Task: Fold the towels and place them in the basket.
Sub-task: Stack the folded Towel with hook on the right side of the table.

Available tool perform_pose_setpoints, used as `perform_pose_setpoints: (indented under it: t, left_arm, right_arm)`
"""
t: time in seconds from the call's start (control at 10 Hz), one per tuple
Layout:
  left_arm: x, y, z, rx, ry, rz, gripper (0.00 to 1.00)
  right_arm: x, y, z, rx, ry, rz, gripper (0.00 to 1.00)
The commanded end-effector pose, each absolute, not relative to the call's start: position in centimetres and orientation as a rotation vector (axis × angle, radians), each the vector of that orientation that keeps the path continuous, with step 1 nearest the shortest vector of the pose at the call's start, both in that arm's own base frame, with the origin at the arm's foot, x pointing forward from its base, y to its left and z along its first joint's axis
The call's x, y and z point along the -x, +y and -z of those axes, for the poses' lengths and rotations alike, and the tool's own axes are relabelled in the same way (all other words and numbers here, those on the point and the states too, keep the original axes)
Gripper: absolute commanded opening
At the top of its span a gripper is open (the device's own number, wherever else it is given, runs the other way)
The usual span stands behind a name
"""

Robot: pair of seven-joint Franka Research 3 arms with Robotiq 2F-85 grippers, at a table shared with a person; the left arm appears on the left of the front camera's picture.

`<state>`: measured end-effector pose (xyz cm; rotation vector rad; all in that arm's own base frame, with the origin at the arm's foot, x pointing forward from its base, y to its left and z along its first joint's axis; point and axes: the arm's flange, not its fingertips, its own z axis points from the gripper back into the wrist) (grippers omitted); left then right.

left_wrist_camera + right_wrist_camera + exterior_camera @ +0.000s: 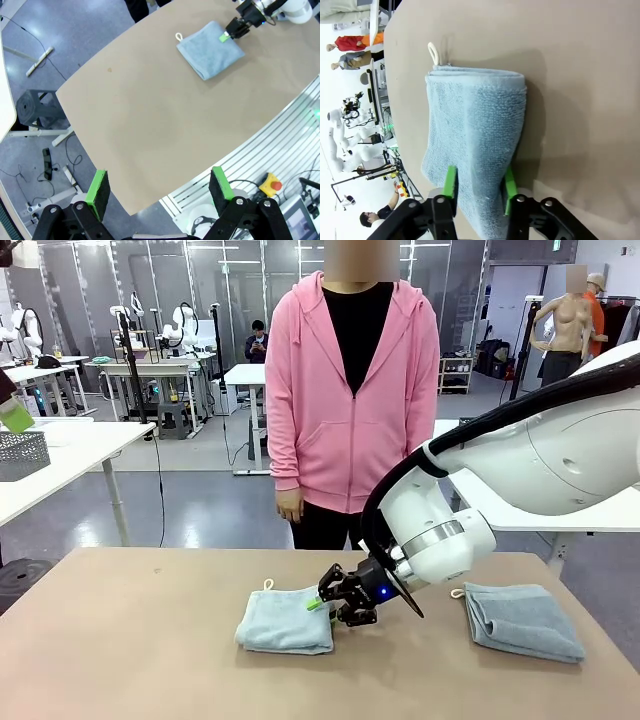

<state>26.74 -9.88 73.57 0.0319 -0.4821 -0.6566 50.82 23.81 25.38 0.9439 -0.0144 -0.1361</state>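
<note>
The left gripper [159, 192] is hanging wide open above the near edge of the table [120, 640], holding nothing. Farther in, the right gripper [322, 602] is pinching the right edge of a folded towel [283, 620]. Another folded towel [522, 621] is lying far right. Next, it probably needs lifting toward a basket.

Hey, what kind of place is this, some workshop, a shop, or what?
Most likely a robotics lab: white robot arms on grey-framed workbenches stand in the background, a white arm's black gripper with green pads works at a folded pale blue terry towel, on a tan table.
</note>
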Motion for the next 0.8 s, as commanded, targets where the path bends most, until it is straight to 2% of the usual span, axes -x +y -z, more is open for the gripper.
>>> perform_pose_setpoints:
  t: [0.0,0.5,0.7]
  left_arm:
    - [-26.7,-9.8,-73.4,-0.033,-0.49,0.664,1.0]
    - [-26.7,-9.8,-73.4,-0.033,-0.49,0.664,1.0]
    - [-26.7,-9.8,-73.4,-0.033,-0.49,0.664,1.0]
  right_arm:
    - [-50.3,24.5,-25.0,-0.939,-0.051,0.143,0.0]
    - [-48.5,24.8,-26.5,-0.852,-0.062,0.218,0.0]
    - [-50.1,24.5,-25.4,-0.906,-0.038,0.141,0.0]
